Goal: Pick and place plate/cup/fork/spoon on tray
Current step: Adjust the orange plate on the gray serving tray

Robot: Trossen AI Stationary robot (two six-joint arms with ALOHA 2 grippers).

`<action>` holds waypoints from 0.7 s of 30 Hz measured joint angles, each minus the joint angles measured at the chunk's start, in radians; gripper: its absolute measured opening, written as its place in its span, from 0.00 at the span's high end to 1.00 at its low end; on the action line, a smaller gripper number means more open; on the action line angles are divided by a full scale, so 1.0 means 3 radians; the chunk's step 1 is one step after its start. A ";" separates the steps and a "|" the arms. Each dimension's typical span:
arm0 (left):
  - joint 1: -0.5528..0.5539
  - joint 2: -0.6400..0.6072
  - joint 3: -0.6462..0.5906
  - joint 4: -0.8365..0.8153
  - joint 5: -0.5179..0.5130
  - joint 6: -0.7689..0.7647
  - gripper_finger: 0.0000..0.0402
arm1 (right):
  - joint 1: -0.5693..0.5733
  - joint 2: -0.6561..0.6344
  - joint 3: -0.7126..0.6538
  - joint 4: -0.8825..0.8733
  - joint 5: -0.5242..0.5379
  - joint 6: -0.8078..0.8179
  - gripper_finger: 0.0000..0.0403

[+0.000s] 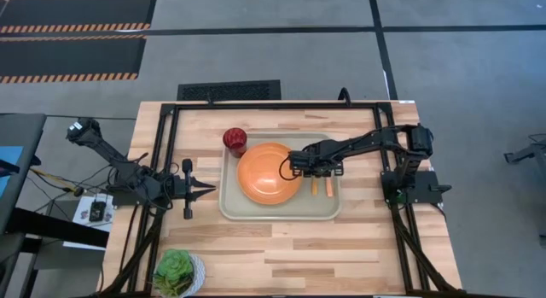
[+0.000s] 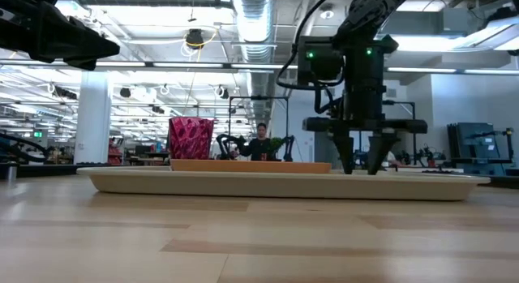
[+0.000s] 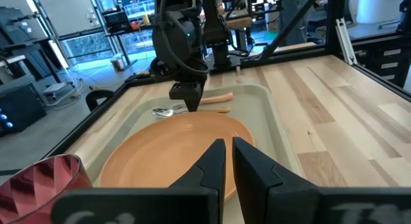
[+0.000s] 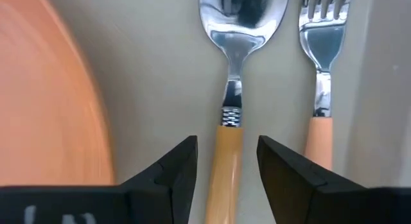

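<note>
The large beige rectangular tray (image 1: pixel 230 206) with rounded corners and a raised rim is seen in the middle of the light wooden table (image 1: pixel 358 247), with bare wood left open on every side of it. Inside the tray, the round flat orange plate (image 1: pixel 266 173) lies left of centre, and a wide strip of tray is left between the plate's edge and the tray's right rim. The small dark red cup (image 1: pixel 235 140) is set at the tray's far left corner, just beside the plate.

In that wide strip the right gripper (image 1: pixel 317 172) is held low over the tray, fingers pointing down and standing apart; nothing is clasped between them. Directly below it, the small spoon (image 4: pixel 232 89) with a round silver bowl and a slim orange handle is laid flat on the tray floor, its handle lying in the gap between the two fingers and its bowl pointing away from the gripper's wrist. The small fork (image 4: pixel 319 76) with silver tines and a slim orange handle is laid parallel to the spoon, just beside it on the side away from the plate, outside the fingers, tines pointing the same way.

The left gripper (image 1: pixel 207 190) is parked just left of the tray's rim, above bare wood, its fingers closed together on nothing and aimed across the plate.
</note>
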 joint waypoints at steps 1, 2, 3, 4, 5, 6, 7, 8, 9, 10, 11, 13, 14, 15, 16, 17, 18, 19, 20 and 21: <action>-0.0001 -0.0001 0.0000 -0.0001 0.0000 0.0000 0.95 | 0.0000 0.0000 0.0015 -0.0024 0.0000 -0.0001 0.54; 0.0000 0.0000 0.0000 -0.0001 -0.0001 0.0000 0.95 | 0.0000 0.0000 0.0048 -0.0069 0.0003 -0.0002 0.54; -0.0001 -0.0001 0.0000 -0.0001 -0.0001 0.0000 0.95 | 0.0000 -0.0001 0.0093 -0.0133 0.0028 -0.0014 0.54; 0.0000 0.0000 0.0000 0.0000 -0.0001 0.0000 0.95 | 0.0000 -0.0002 0.0147 -0.0204 0.0070 -0.0037 0.54; 0.0000 0.0001 0.0000 -0.0001 -0.0001 0.0000 0.95 | 0.0000 -0.0003 0.0206 -0.0282 0.0115 -0.0060 0.55; -0.0001 0.0000 0.0000 0.0000 -0.0001 0.0000 0.95 | 0.0000 -0.0004 0.0265 -0.0363 0.0148 -0.0081 0.56; 0.0000 0.0000 0.0000 -0.0001 -0.0001 0.0000 0.95 | 0.0000 -0.0004 0.0340 -0.0463 0.0166 -0.0103 0.57; 0.0000 0.0000 0.0000 -0.0001 -0.0003 0.0000 0.95 | 0.0000 -0.0004 0.0417 -0.0552 0.0194 -0.0142 0.58; 0.0000 0.0001 0.0000 0.0000 -0.0003 0.0000 0.95 | 0.0001 -0.0005 0.0493 -0.0613 0.0227 -0.0192 0.60; -0.0001 -0.0001 0.0000 0.0000 -0.0003 0.0000 0.95 | 0.0005 -0.0006 0.0568 -0.0640 0.0243 -0.0260 0.63; -0.0001 0.0001 0.0000 0.0000 -0.0003 0.0000 0.95 | 0.0013 -0.0006 0.0636 -0.0637 0.0250 -0.0341 0.66; -0.0001 0.0000 0.0000 0.0000 -0.0003 0.0000 0.95 | 0.0036 -0.0006 0.0750 -0.0569 0.0250 -0.0541 0.74; -0.0001 0.0000 0.0000 0.0000 -0.0003 0.0000 0.95 | 0.0045 -0.0006 0.0795 -0.0490 0.0246 -0.0629 0.78; -0.0001 0.0001 0.0000 -0.0001 -0.0003 0.0000 0.95 | 0.0057 -0.0006 0.0828 -0.0391 0.0237 -0.0717 0.82; 0.0000 0.0001 0.0000 -0.0001 -0.0003 0.0000 0.95 | 0.0061 -0.0006 0.0847 -0.0280 0.0221 -0.0799 0.86; -0.0001 0.0000 0.0000 0.0000 -0.0003 0.0000 0.95 | 0.0061 -0.0008 0.0852 -0.0163 0.0193 -0.0864 0.91; -0.0001 -0.0001 0.0000 0.0000 -0.0003 0.0000 0.95 | 0.0060 -0.0008 0.0852 -0.0061 0.0169 -0.0928 0.95; -0.0001 0.0001 0.0000 -0.0001 -0.0003 0.0000 0.95 | 0.0060 -0.0003 0.0852 0.0018 0.0156 -0.0973 0.97; -0.0001 -0.0001 0.0000 0.0000 -0.0003 -0.0003 0.95 | 0.0060 -0.0003 0.0851 0.0064 0.0140 -0.1009 0.98; 0.0000 -0.0001 0.0000 0.0000 -0.0003 -0.0004 0.95 | 0.0058 -0.0003 0.0836 0.0098 0.0121 -0.1018 0.97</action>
